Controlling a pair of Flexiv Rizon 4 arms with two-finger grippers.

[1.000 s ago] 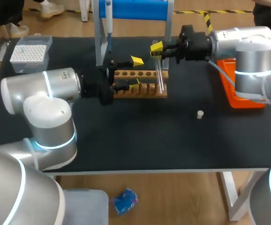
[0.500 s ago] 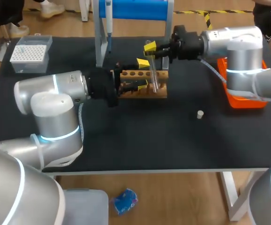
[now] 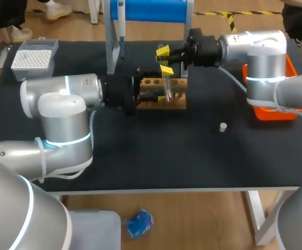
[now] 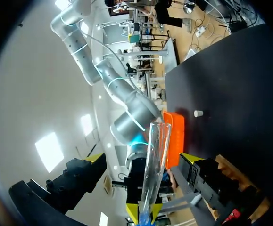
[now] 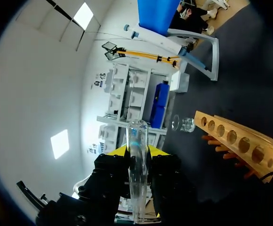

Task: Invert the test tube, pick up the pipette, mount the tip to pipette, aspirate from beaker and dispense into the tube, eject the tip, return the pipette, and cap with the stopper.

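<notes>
1. Over the wooden rack (image 3: 158,102), on the far half of the table (image 3: 156,156), my right gripper (image 5: 137,151) is clenched on the test tube (image 5: 137,134), with one yellow tip on each side of the glass.
2. My left gripper (image 4: 142,159) is released. Its fingers stand wide on either side of the tube's length, and neither pad appears to touch it.
3. I judge the step in hand to be the inversion, done as a hand-over. To do it well, I would centre the left fingers on the glass, clear of the right's tips. I would close gently until both pads bear, and only then let the right let go.
4. Glass is round and slick, so an off-centre pinch could squirt it out. A hard pinch risks cracking it.
5. Room is tight behind. The blue stand (image 3: 151,10) with the pipette (image 3: 121,21) rises just past the rack, and the beaker (image 5: 183,124) sits by the rack's end.
6. The rack lies just beside and under the tube, so I would lift before turning.
7. In front the table is bare, with only the stopper (image 3: 222,126) well apart. That is the side to swing toward, away from my right wrist.
</notes>
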